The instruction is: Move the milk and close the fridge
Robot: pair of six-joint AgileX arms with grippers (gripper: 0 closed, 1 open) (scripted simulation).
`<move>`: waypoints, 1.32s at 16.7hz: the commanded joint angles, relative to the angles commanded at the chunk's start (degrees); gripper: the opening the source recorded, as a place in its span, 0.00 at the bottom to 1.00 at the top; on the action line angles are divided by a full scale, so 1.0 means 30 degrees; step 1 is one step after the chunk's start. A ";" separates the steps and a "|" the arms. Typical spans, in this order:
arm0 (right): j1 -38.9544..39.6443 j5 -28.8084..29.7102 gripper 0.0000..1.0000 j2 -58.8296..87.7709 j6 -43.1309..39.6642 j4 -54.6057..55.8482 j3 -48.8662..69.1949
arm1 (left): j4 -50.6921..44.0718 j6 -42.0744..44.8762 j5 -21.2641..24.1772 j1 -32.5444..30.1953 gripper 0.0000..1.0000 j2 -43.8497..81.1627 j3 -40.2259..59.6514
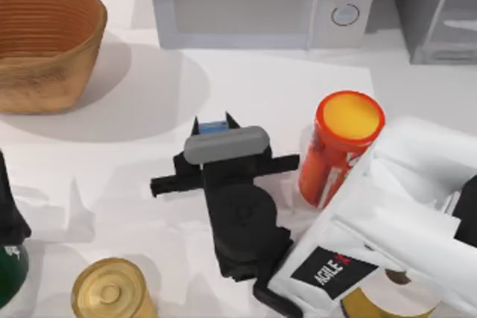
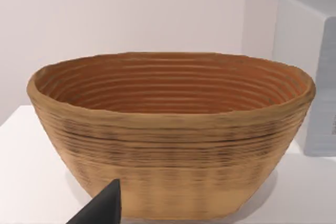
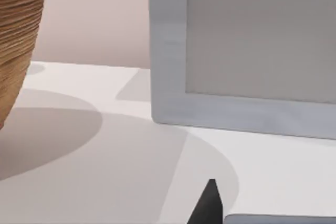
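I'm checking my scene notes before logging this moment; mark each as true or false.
1. The milk sits between the fingers of the right claw. True.
2. The red can stands to the left of that claw in the top view. False: it stands to its right.
3. The basket is at the table's far left. True.
4. The microwave has three knobs. False: it has two.
5. The left arm is at the table's left edge. True.

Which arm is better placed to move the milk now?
Right. The right gripper already reaches the table's middle, its jaws either side of the milk. The left arm sits at the left edge, facing the basket.
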 joint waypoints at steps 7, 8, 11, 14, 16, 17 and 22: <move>-0.1972 -0.2479 0.00 -0.3463 -0.0383 -0.1001 0.0853 | 0.0000 0.0000 0.0000 0.0000 1.00 0.0000 0.0000; -0.2900 -0.3026 0.00 -0.4274 -0.0456 -0.1329 0.0641 | 0.0000 0.0000 0.0000 0.0000 1.00 0.0000 0.0000; -0.6415 -0.4795 0.00 -0.6736 -0.0601 -0.2441 -0.0835 | 0.0000 0.0000 0.0000 0.0000 1.00 0.0000 0.0000; -1.0321 -0.6879 0.00 -0.9229 -0.0609 -0.3503 -0.3289 | 0.0000 0.0000 0.0000 0.0000 1.00 0.0000 0.0000; -1.2718 -0.8489 0.00 -1.0917 -0.0556 -0.4082 -0.5188 | 0.0000 0.0000 0.0000 0.0000 1.00 0.0000 0.0000; -1.3793 -0.9346 0.00 -1.1754 -0.0517 -0.4313 -0.6152 | 0.0000 0.0000 0.0000 0.0000 1.00 0.0000 0.0000; -1.7631 -1.3391 0.00 -1.5332 -0.0229 -0.4713 -1.0272 | 0.0000 0.0000 0.0000 0.0000 1.00 0.0000 0.0000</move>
